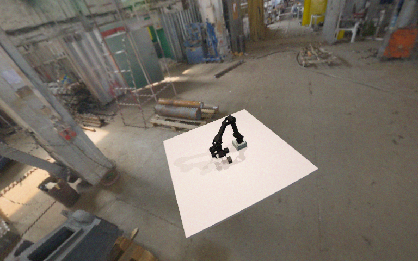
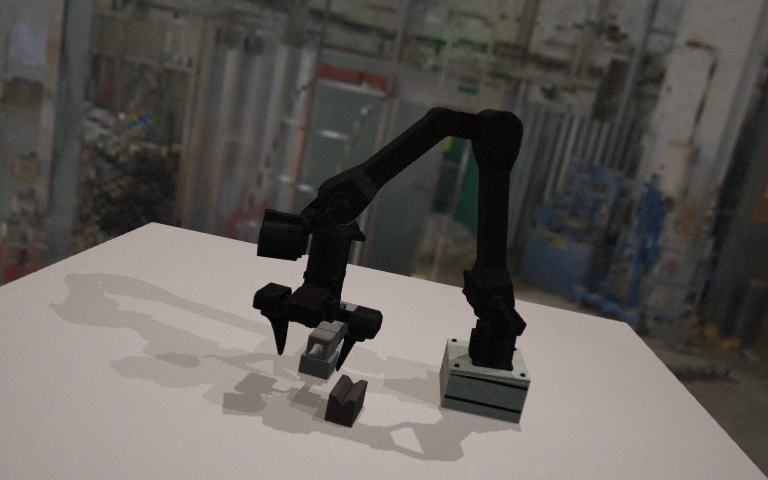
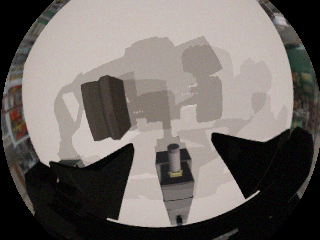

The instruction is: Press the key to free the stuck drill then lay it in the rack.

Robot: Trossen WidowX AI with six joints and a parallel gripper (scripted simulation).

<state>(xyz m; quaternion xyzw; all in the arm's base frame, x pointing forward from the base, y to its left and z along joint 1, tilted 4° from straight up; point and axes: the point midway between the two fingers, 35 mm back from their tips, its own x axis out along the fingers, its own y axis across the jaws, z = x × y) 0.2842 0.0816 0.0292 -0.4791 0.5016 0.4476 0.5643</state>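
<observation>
A grey block-shaped holder (image 2: 329,331) (image 3: 178,191) stands on the table. The drill (image 2: 315,350) (image 3: 174,159) is a short silvery cylinder sticking out of the holder's end, with a yellowish band at its base. The key (image 3: 179,218) is a small dark peg on the holder's top, near the lower edge of the wrist view; the gripper hides it in the exterior view. The rack (image 1: 229,159) (image 2: 346,401) (image 3: 105,108) is a dark brown block with a V-shaped groove, beside the holder and empty. My gripper (image 2: 309,362) (image 3: 174,143) points down, open and empty, its fingers on either side of the holder.
The arm's pale green base box (image 1: 239,144) (image 2: 484,390) stands on the white table (image 1: 246,184) (image 2: 113,441), off to one side of the holder and the rack. Shadows of the arm fall around the holder and rack.
</observation>
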